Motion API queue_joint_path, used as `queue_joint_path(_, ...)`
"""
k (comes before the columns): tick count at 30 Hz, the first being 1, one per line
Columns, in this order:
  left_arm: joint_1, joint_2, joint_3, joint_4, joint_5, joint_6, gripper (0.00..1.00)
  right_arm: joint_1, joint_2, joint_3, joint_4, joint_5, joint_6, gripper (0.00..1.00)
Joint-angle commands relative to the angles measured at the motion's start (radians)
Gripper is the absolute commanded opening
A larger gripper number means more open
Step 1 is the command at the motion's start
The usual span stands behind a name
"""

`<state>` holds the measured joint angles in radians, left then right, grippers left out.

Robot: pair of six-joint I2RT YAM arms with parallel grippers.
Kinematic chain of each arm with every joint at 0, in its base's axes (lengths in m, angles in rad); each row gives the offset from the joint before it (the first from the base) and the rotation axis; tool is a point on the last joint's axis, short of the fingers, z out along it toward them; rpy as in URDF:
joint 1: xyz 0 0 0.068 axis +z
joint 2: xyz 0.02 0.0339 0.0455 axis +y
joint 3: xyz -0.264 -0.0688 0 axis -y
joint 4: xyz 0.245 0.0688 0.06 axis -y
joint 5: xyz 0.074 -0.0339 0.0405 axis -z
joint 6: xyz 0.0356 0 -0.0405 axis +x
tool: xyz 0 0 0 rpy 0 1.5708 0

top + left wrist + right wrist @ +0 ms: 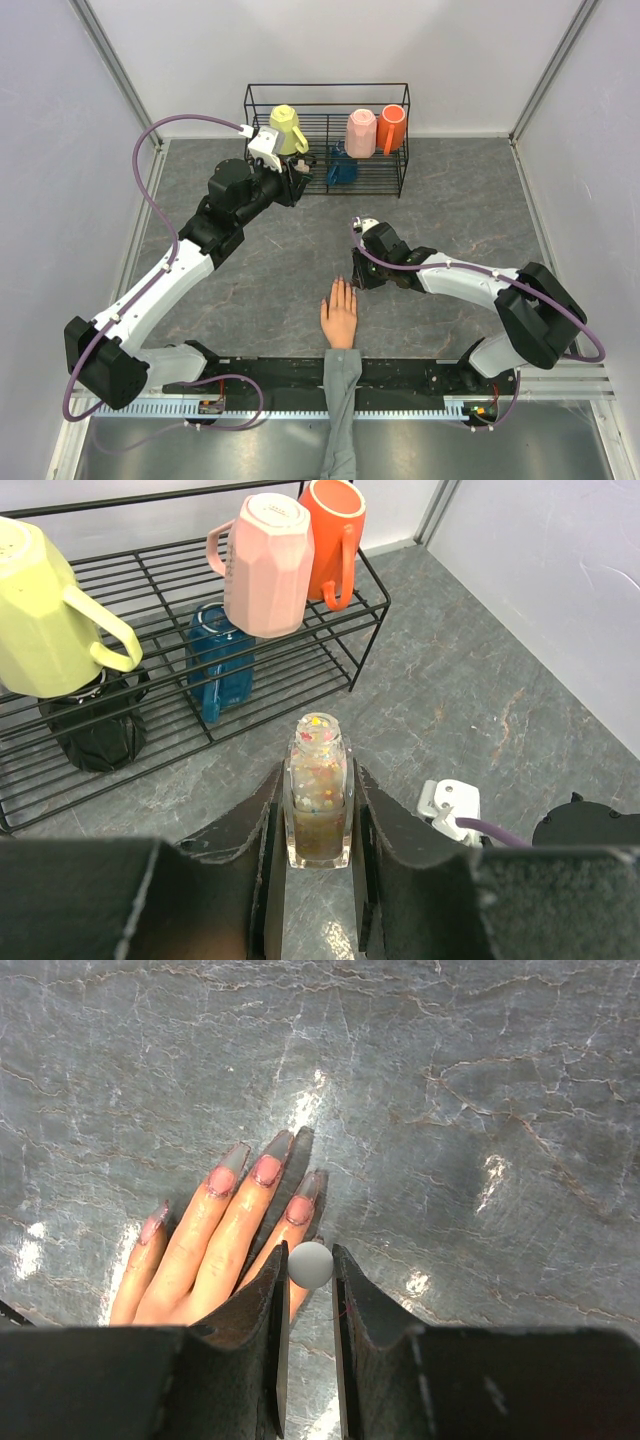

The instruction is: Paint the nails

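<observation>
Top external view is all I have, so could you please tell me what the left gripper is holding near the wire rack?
Observer: The left gripper is shut on a small clear nail polish bottle, upright and full of glittery flecks.
Operator: Thank you. Is the right gripper holding anything?
Observer: The right gripper is shut on a small grey round knob; whatever hangs beneath it is hidden.
Operator: And how do the nails look?
Observer: Four nails of the mannequin hand show: long, pink near the base, grey toward the tips.
</observation>
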<state>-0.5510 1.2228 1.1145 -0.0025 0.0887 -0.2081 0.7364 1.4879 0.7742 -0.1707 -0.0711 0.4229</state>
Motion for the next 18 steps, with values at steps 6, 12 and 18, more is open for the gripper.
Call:
queue_joint_path(6,0.006,-0.023,0.033,0.019,0.014,-0.024,0.02,-0.002,0.018,0.019,0.048,0.022,-0.003,0.0)
queue_joint_path(12,0.006,-0.026,0.033,0.013,0.009,-0.022,0.02,-0.008,0.025,0.02,0.053,0.028,-0.006,0.0)
queue_joint_path(18,0.005,-0.028,0.031,0.012,0.011,-0.024,0.02,-0.009,0.023,0.023,0.057,0.034,-0.006,0.0)
